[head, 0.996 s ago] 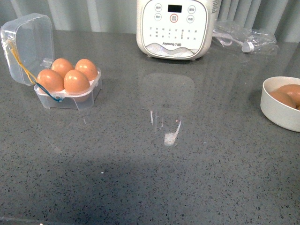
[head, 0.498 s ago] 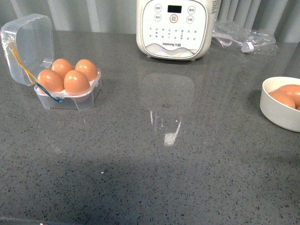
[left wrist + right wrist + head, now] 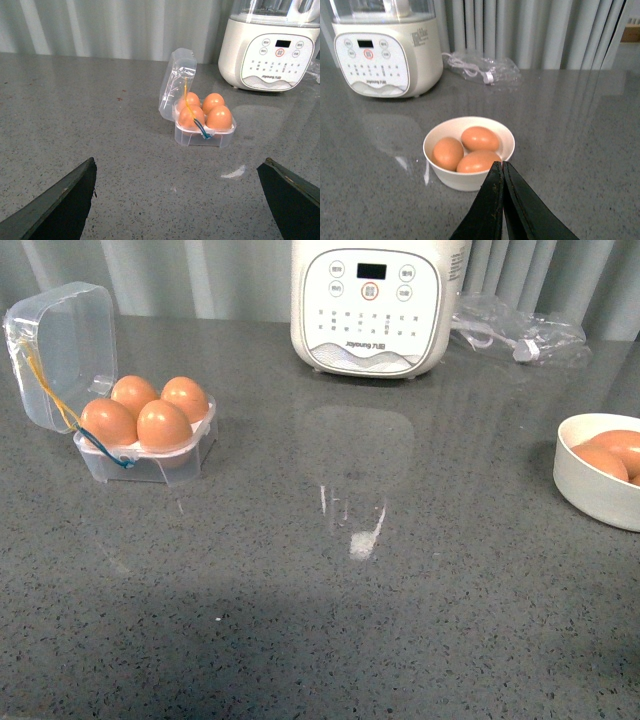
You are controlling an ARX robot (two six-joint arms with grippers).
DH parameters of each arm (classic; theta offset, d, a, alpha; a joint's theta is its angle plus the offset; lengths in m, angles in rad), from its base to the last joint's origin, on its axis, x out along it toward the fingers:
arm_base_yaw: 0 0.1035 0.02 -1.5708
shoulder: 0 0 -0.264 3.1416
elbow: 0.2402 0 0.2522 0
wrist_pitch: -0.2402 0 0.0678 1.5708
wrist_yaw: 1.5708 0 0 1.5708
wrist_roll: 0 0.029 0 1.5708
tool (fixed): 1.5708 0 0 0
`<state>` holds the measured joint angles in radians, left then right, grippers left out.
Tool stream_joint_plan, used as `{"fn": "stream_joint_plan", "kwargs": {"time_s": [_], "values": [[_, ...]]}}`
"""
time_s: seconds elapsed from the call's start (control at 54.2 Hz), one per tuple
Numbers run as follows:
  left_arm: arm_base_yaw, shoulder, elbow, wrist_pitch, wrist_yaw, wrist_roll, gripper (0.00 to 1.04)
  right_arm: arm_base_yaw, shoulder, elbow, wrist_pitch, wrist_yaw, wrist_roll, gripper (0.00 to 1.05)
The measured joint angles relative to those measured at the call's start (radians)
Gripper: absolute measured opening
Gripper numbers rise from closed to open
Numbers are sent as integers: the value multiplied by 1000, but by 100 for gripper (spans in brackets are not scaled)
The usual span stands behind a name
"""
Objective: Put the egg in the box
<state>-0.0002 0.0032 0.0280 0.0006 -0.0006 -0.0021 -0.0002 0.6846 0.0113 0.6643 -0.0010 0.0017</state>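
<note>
Open clear box (image 3: 150, 466) on the tabletop (image 3: 400, 620), an egg (image 3: 163, 425) in all four slots; loading looks done. Left fingers (image 3: 55, 205) spread wide, right fingers (image 3: 492, 210) pressed together, empty; next, perhaps closing the lid (image 3: 62, 350)

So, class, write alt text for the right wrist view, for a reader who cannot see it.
A round white bowl holding three brown eggs sits on a grey speckled countertop, with the right gripper, dark jaws shut and empty, nearer the camera. Beyond stand a white appliance with buttons and a clear plastic bag, before pale curtains.
</note>
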Motion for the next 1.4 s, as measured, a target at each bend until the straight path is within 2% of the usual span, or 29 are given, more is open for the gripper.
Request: {"fn": "stream_joint_plan", "kwargs": {"time_s": [0.609,1.07,1.199,1.402], "values": [[0,0,0,0,0,0,98,0,-340,-5,-319,0,0,3],[0,0,0,0,0,0,98,0,-507,-5,-484,0,0,3],[0,0,0,0,0,0,98,0,-645,-5,-655,0,0,3],[0,0,0,0,0,0,98,0,-680,-5,-664,0,-2,5]]}}
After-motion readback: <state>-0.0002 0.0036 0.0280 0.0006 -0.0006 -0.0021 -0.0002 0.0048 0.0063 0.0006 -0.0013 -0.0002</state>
